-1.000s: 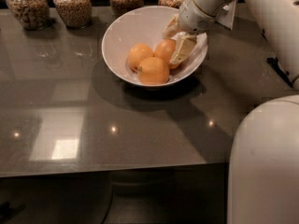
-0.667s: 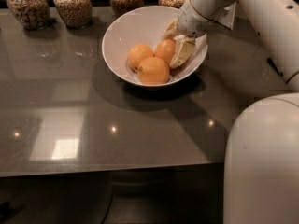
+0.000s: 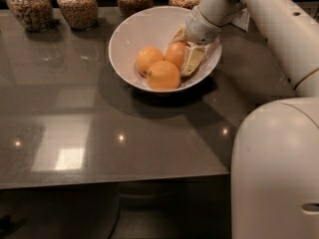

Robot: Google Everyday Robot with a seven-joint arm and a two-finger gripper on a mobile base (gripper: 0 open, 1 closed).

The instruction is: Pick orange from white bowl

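The white bowl (image 3: 129,39) stands at the back middle of the dark table and holds three oranges. The orange (image 3: 172,54), deep-coloured and with no stem mark, lies at the right of the pile. A paler orange (image 3: 148,59) lies to its left, and a larger one with a dark stem dimple (image 3: 163,76) lies in front. My gripper (image 3: 185,50) reaches down into the right side of the bowl. Its cream fingers (image 3: 193,61) are spread against the right side of the orange, one above and one below. The orange rests in the bowl.
Several glass jars of nuts and grains (image 3: 77,5) line the table's back edge behind the bowl. My arm (image 3: 269,19) crosses the upper right. My white base (image 3: 276,173) fills the lower right. The table's front edge (image 3: 114,180) runs across the bottom.
The gripper has barely moved and stays in the right side of the bowl against the orange. The oranges have not shifted.
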